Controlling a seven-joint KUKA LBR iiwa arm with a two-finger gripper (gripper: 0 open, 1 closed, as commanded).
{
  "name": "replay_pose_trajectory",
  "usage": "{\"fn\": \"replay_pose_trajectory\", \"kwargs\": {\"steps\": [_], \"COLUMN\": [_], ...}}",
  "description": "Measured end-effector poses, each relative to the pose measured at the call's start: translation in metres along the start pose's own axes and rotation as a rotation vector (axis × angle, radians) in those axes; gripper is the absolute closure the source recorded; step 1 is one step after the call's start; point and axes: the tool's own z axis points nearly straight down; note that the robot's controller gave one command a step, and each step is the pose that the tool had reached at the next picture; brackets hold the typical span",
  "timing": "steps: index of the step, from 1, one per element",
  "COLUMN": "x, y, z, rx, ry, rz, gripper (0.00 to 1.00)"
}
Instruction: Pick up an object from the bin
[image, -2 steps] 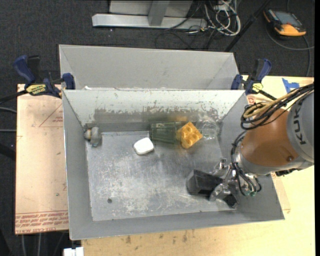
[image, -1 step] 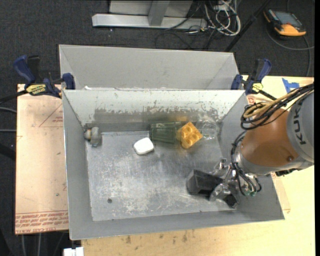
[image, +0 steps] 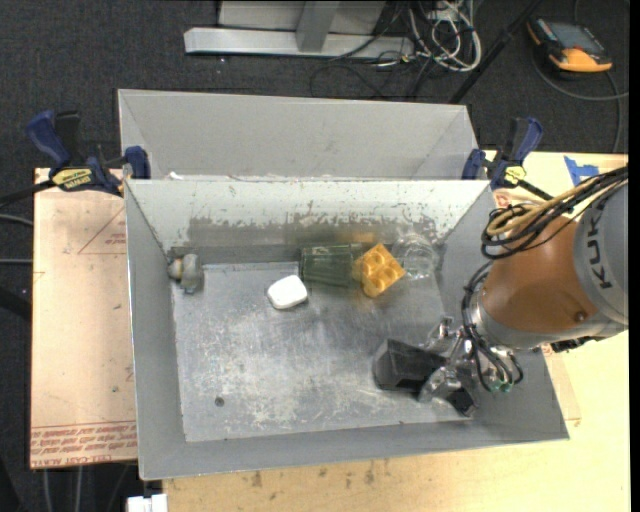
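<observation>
The gripper (image: 447, 378), its grip impossible to read, sits low in the scuffed metal bin's (image: 250, 380) near right corner, just beside a matte black blocky thing (image: 398, 366), well apart from a yellow waffle-textured block (image: 380, 268), a green glass (image: 328, 265) and a smooth white rounded lump (image: 287, 292).

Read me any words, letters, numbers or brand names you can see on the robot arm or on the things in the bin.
"KU": on the arm's grey cover, large dark letters cut off at the picture's right edge.
Nothing else: the white pebble, yellow block, green bottle and black block in the bin carry no lettering that can be made out.
</observation>
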Motion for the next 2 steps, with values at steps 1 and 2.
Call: {"fn": "replay_pose_trajectory", "kwargs": {"steps": [1,2], "x": [0.0011,0.0055], "y": [0.0000,-0.0007], "z": [-0.0021,-0.0103], "rx": [0.002,0.004], "ry": [0.008,0.028], "rz": [-0.001,-0.001], "gripper": [1.00,1.00]}}
